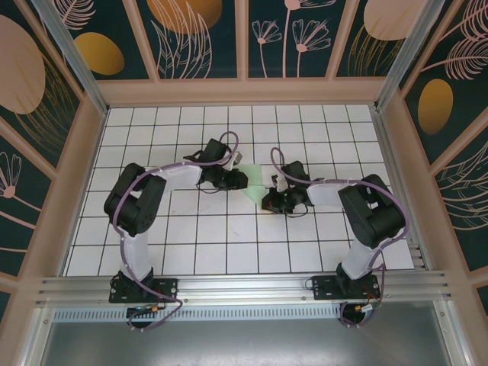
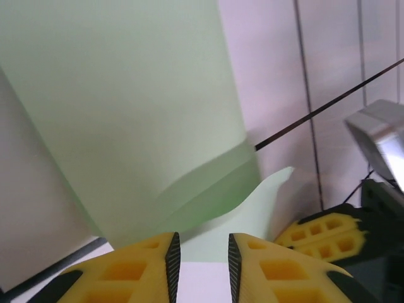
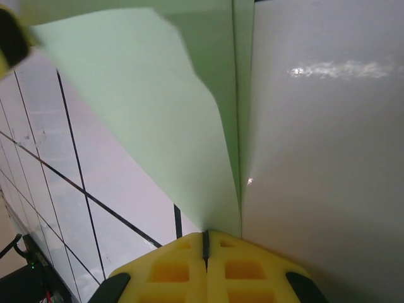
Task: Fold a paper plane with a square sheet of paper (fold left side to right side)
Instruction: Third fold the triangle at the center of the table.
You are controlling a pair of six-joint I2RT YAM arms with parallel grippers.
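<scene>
The square sheet of paper (image 1: 255, 185) is pale green and lies mid-table between both grippers, partly folded over. In the left wrist view the paper (image 2: 126, 113) rises as a curved flap over a flat layer. My left gripper (image 2: 203, 243) is open, its jaws a small gap apart at the sheet's near edge with nothing pinched. From above, the left gripper (image 1: 233, 181) sits at the sheet's left side. My right gripper (image 3: 205, 235) is shut, its tips against the corner where the paper (image 3: 145, 95) narrows along a straight edge. From above, the right gripper (image 1: 274, 201) is at the sheet's lower right.
The white grid-tile table (image 1: 229, 236) is fenced by wooden walls (image 1: 244, 91) on three sides. An aluminium rail (image 1: 244, 288) runs along the near edge by the arm bases. One right gripper finger (image 2: 322, 233) shows close beside the paper in the left wrist view.
</scene>
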